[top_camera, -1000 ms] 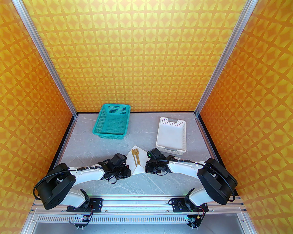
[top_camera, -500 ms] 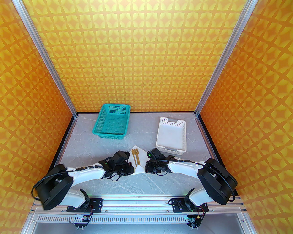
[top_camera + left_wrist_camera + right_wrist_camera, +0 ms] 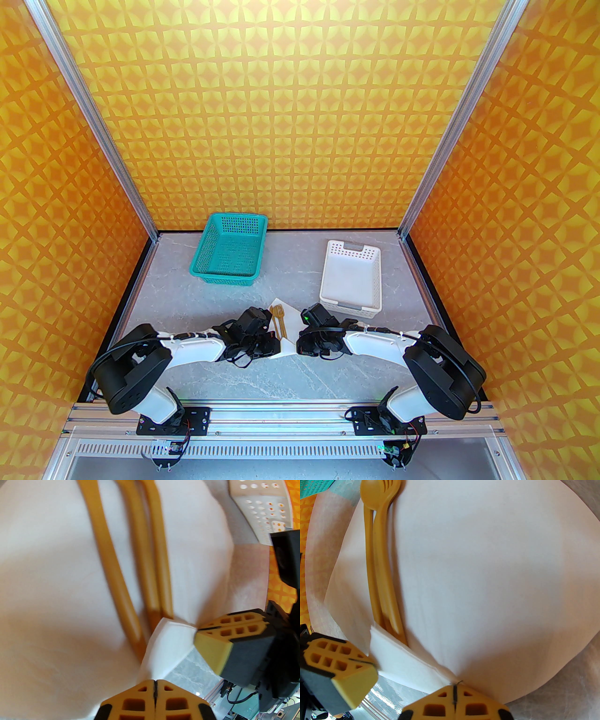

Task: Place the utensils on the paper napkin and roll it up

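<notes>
Table (image 3: 290,375): grey marbled top, same as a second ago. Teal basket (image 3: 236,216) at far left and white basket (image 3: 349,307) at far right have not shifted.

My left arm (image 3: 192,349) is the change. Its shoulder link has swung inward and its wrist now sits nearer the table's middle, over the left part of the sheet that showed bare a second ago. My right arm (image 3: 375,344) has not moved.

Paper napkin (image 3: 289,323): lies flat between my two wrists at the table's near middle, one corner pointing toward the baskets. In the wrist views its near edge is lifted and doubled over into a small flap.

Left gripper (image 3: 154,682): jaws pressed together on the near edge of the napkin beside that flap. Right gripper (image 3: 454,685): jaws also pressed together, pinching the napkin's near edge, the paper puckering into the tips. The two sets of tips are near each other, apart, with the flap between them.

Utensils (image 3: 279,321): lie side by side on the napkin, heads toward the far side, one handle a little apart from the other two. Handle ends are tucked under the flap. Their place on the sheet matches the earlier view.
</notes>
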